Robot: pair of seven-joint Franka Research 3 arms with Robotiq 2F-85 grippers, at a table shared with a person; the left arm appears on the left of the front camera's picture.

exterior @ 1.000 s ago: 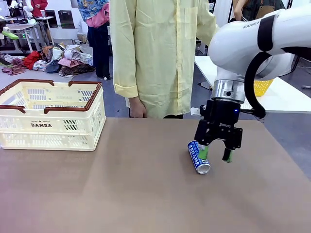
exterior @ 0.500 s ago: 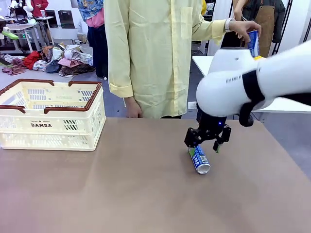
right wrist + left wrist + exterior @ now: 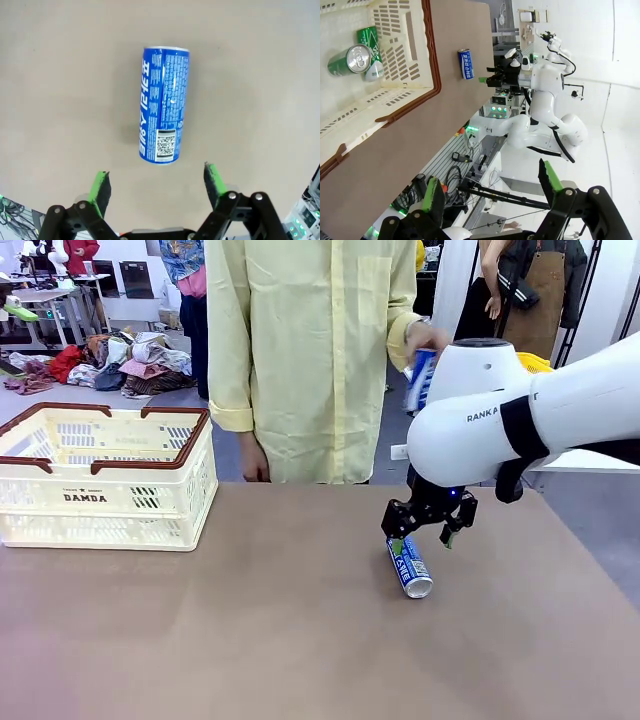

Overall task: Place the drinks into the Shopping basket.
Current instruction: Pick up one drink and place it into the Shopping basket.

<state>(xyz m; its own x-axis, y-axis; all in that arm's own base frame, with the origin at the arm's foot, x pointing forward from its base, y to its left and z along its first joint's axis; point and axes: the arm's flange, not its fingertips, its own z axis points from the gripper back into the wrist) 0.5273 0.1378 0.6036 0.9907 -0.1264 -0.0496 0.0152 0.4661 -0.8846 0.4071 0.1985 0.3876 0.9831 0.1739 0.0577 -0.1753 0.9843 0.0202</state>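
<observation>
A blue drink can (image 3: 410,567) lies on its side on the brown table, right of centre. My right gripper (image 3: 421,541) hangs open just above its far end. In the right wrist view the can (image 3: 162,104) lies ahead of the open fingers (image 3: 101,185) and is not between them. The person's hand holds a second blue can (image 3: 420,378) above the table's far edge. The cream Shopping basket (image 3: 100,480) stands at the left. Seen from the left wrist, a green can (image 3: 342,62) lies inside the basket (image 3: 410,75). My left gripper (image 3: 492,185) is open and holds nothing.
The person in a pale yellow shirt (image 3: 310,350) stands at the far edge, between the basket and my right arm. A smaller yellow basket (image 3: 535,362) sits on a white table behind my right arm. The brown tabletop (image 3: 250,620) lies bare between basket and can.
My right gripper swung left from beside the can to over its far end, and the arm leaned lower. The person's hand brought a second blue can from the back table toward the table.
</observation>
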